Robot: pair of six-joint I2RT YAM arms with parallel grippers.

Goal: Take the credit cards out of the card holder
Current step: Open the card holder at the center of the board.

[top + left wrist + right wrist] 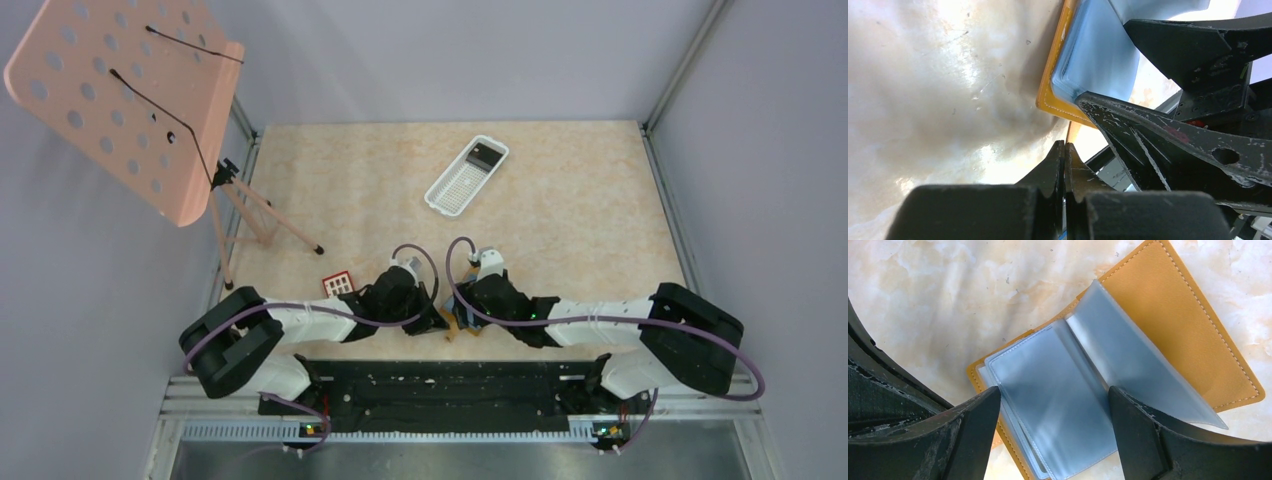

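From above, the worktop (580, 210) is a beige sheet with a marble pattern. The left gripper (436, 321) and the right gripper (468, 320) meet near the middle of its near edge, and only a small tan bit of the card holder (453, 330) shows between them. A white slotted plastic tray (466, 175) lies well apart, toward the far edge. In the left wrist view the left fingers (1055, 167) are pressed together. A thin tan edge stands just at their tips, and I cannot tell if it is pinched. In the right wrist view the holder lies open: a tan, leather-like cover with pale stitching and rounded corners, and glossy blue-grey see-through sleeves. The right jaws stand wide, one on each side of the sleeves, gripping nothing.
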